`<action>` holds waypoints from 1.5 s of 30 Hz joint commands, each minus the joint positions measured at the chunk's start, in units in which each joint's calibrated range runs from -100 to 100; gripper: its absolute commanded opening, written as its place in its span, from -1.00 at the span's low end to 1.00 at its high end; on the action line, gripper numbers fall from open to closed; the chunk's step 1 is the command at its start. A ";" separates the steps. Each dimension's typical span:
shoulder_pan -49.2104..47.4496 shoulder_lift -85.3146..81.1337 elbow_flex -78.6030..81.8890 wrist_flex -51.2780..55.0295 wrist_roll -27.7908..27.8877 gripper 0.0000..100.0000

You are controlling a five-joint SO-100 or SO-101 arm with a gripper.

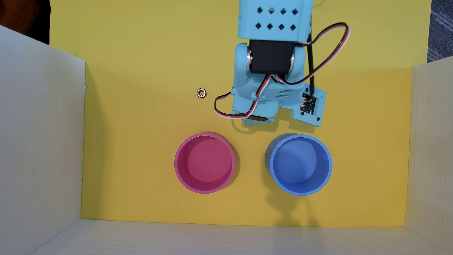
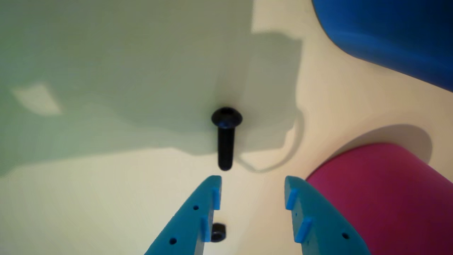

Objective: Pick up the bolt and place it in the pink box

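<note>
We note a flat yellow sheet surface (image 1: 137, 137), bordered on three sides by white corrugated plastic walls (image 1: 41, 137). Directly on it, in the overhead view: a small silver hex nut (image 1: 201, 93), lying flat; a round pink plastic cup (image 1: 205, 162) and a round blue plastic cup (image 1: 299, 163), side by side, apart, both upright. In the wrist view we see a small black round-headed bolt (image 2: 225, 136) lying on its side on the sheet, near the pink cup.
</note>
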 commanded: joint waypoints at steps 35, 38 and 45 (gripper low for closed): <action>2.67 -9.25 -14.14 10.99 -0.46 -0.98; 5.68 -11.95 -19.57 14.25 0.90 -0.98; 11.35 -3.78 -30.88 14.60 1.31 -0.98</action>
